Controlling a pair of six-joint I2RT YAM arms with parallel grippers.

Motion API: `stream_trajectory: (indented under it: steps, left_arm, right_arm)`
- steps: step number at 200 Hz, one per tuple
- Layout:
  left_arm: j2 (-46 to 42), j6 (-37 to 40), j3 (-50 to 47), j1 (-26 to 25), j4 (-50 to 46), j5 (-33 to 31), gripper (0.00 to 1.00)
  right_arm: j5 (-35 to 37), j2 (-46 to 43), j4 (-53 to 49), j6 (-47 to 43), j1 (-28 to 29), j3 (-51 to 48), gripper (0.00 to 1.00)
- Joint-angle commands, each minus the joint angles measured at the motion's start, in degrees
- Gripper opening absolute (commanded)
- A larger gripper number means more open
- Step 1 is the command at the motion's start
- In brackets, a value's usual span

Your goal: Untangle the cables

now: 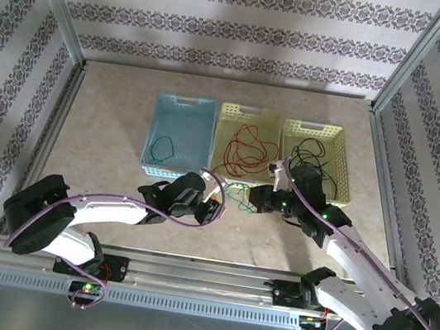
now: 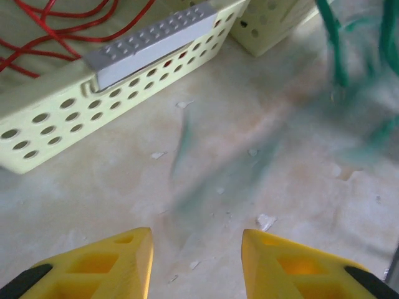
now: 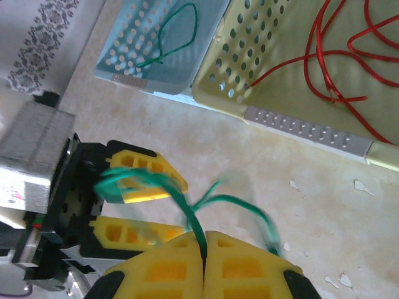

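A green cable (image 3: 218, 202) hangs above the table in front of the baskets, and my right gripper (image 3: 204, 237) is shut on it. From there one loop runs left and hangs free in front of the upper finger of my left gripper (image 3: 177, 208). In the left wrist view my left gripper (image 2: 197, 240) is open with only bare table between its fingers, and the green cable (image 2: 333, 50) hangs blurred at the upper right. From above, both grippers (image 1: 215, 206) (image 1: 255, 200) meet at the green cable (image 1: 240, 204). Another green cable (image 1: 160, 149), a red cable (image 1: 244, 148) and a black cable (image 1: 314, 155) each lie in a basket.
Three perforated baskets stand in a row at the back: blue (image 1: 162, 106), pale green (image 1: 229, 115), yellow (image 1: 342, 143). The pale green basket's front wall (image 2: 75, 118) is close ahead of the left gripper. Metal frame posts and patterned walls enclose the table.
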Motion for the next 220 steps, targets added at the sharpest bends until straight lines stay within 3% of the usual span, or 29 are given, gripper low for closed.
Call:
stream_trajectory:
  steps: [1, 28, 69, 95, 128, 147, 173, 220]
  left_arm:
    - [1.8, -0.4, -2.6, 0.8, 1.6, -1.9, 0.40]
    - [4.1, -1.3, -4.0, 0.8, 3.2, -1.9, 0.29]
    - [2.7, -2.3, -4.8, 0.8, 6.4, 0.0, 0.32]
    - [-3.2, -3.7, -5.7, 2.0, 9.0, 1.8, 0.42]
    - [-9.9, -13.9, -10.1, 9.8, 20.1, 11.5, 0.56]
    - [-10.2, -19.4, -11.9, 13.2, 26.9, 16.2, 0.71]
    - [-7.6, -21.5, -10.3, 13.8, 28.0, 20.0, 0.86]
    - [-0.6, -24.8, -8.5, 13.8, 34.7, 25.7, 0.91]
  right_arm:
    - [-2.7, -1.7, 2.7, 2.3, -1.9, -1.0, 0.00]
    - [-5.4, -3.0, 4.2, 4.3, -4.5, -1.8, 0.00]
    - [-7.6, -3.4, 4.4, 5.1, -5.4, -2.1, 0.00]
    - [-7.7, -3.1, 4.4, 5.1, -5.4, -2.6, 0.00]
    - [-7.7, -2.8, 4.6, 4.8, -5.4, -2.6, 0.00]
    - [-8.0, -2.6, 4.7, 4.8, -5.5, -2.4, 0.00]
    - [-8.4, -2.4, 4.9, 4.7, -5.3, -1.9, 0.00]
    - [-8.4, -1.5, 5.1, 4.5, -4.1, -0.5, 0.00]
